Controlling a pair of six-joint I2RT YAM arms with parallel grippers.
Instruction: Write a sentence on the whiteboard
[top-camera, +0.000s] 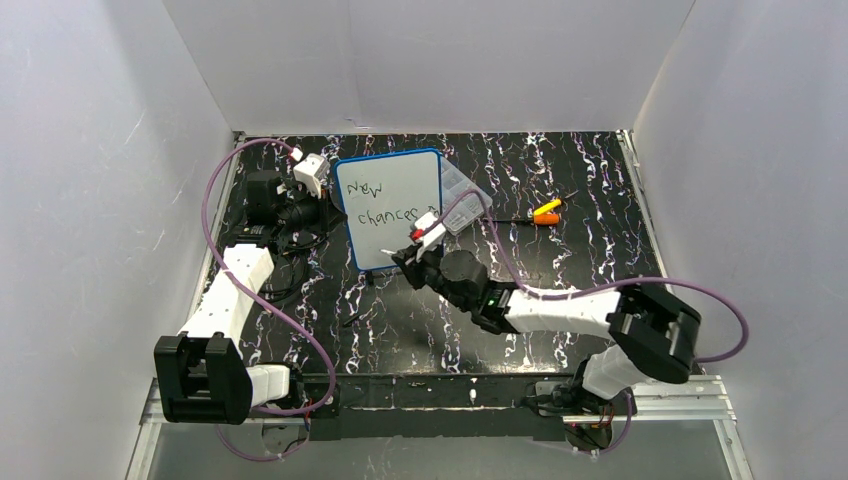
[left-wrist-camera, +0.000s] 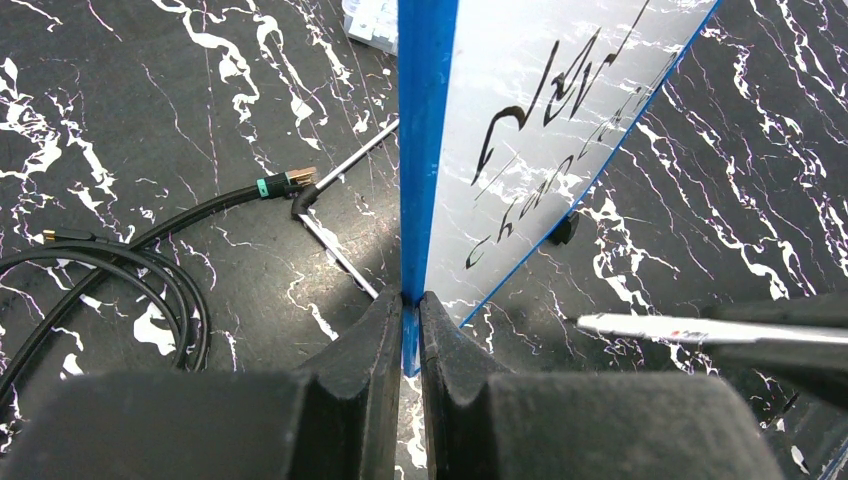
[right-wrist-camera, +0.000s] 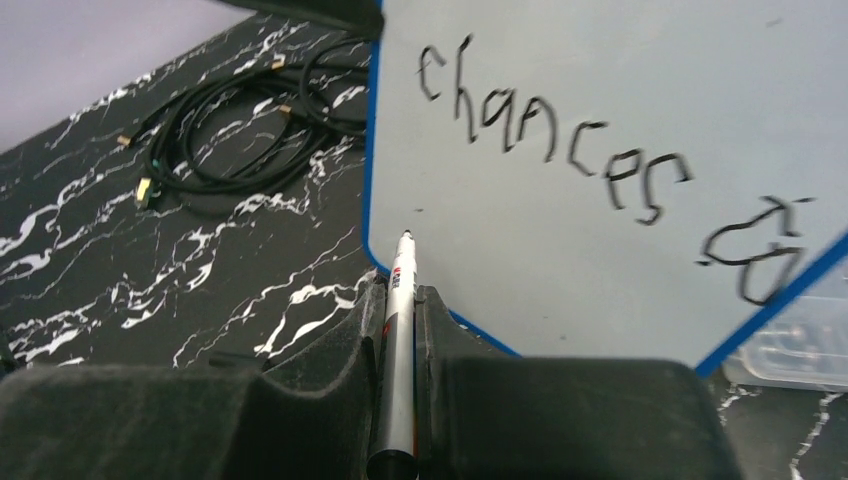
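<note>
At the table's (top-camera: 330, 300) left, the left gripper (left-wrist-camera: 411, 300) clamps the upright whiteboard's (top-camera: 385, 240) edge.
The sentence (right-wrist-camera: 550, 140) reads "New chances", with another letter begun. The right gripper (right-wrist-camera: 398, 292), pinching a marker (right-wrist-camera: 404, 255) near the board, probably needs to touch down for the last word.

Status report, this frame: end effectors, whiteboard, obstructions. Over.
Left end effector shut on whiteboard edge. Right end effector shut on marker, tip near board. Sentence reads New chances, more begun. Nothing blocking.

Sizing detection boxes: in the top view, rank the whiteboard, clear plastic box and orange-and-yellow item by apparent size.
1. whiteboard, clearly largest
2. clear plastic box, partly hidden behind the board, so its full extent is unsure
3. orange-and-yellow item, plainly smallest
</note>
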